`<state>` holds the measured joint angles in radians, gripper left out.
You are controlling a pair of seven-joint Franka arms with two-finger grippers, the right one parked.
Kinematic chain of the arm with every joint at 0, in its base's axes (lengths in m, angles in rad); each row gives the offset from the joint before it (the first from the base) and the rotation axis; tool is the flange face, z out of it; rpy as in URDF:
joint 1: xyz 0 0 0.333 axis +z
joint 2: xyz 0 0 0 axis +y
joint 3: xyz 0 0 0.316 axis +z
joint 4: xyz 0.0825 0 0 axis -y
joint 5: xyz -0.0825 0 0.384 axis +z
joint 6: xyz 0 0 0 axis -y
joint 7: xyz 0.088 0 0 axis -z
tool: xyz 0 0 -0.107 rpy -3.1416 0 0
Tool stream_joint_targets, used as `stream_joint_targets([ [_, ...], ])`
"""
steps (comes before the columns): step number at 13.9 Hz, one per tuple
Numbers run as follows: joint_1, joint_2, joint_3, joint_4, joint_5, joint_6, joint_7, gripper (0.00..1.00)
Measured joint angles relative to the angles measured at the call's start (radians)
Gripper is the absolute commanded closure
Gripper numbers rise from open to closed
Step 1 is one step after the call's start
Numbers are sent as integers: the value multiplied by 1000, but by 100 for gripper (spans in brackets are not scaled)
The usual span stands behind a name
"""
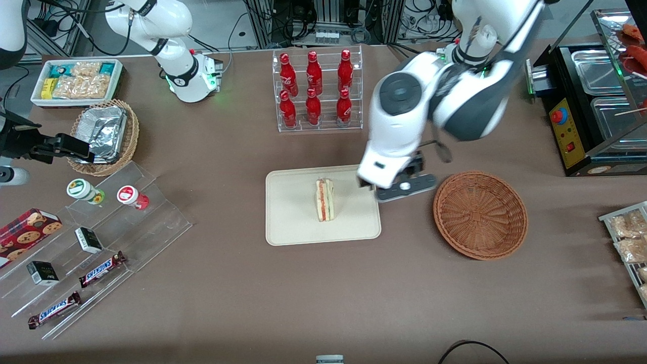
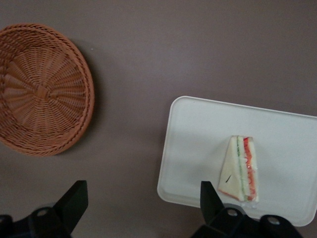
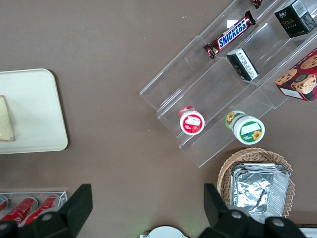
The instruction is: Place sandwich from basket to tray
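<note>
Your gripper (image 1: 386,188) hung above the table between the tray (image 1: 290,222) and the basket (image 1: 480,215), over the tray's edge nearest the basket. Its fingers (image 2: 74,201) stood wide apart and held nothing; in the left wrist view only bare brown tabletop and the tray's corner showed between them.

You had the sandwich (image 1: 325,199) lying on the tray, roughly at its middle, cut edge up so the red-orange and green layers showed. In the left wrist view the sandwich (image 2: 240,168) lay well inside the rim of the tray (image 2: 198,129), clear of the fingers.

You could see the basket (image 2: 42,89) holding nothing, set on the table just beside the tray toward the working arm's end, not touching it.

Farther from the front camera than the tray stood a clear rack of red bottles (image 1: 316,88). Toward the parked arm's end lay a tan wicker basket with silver foil (image 1: 103,134) and a clear stepped stand with Snickers bars (image 1: 101,268).
</note>
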<state>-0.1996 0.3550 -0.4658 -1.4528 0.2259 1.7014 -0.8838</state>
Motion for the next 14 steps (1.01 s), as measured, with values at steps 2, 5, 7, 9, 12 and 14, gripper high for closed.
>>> stream_joint_targets([
  [2, 81, -83, 1, -31, -40, -57, 137, 0],
  [5, 221, -186, 5, -59, -104, -129, 362, 0],
  [7, 301, -228, 7, -68, -113, -170, 486, 0],
  [9, 380, -256, 9, -79, -115, -206, 621, 0],
  [12, 485, -298, 16, -131, -136, -212, 780, 0],
  [14, 479, -337, 87, -172, -159, -212, 852, 0],
])
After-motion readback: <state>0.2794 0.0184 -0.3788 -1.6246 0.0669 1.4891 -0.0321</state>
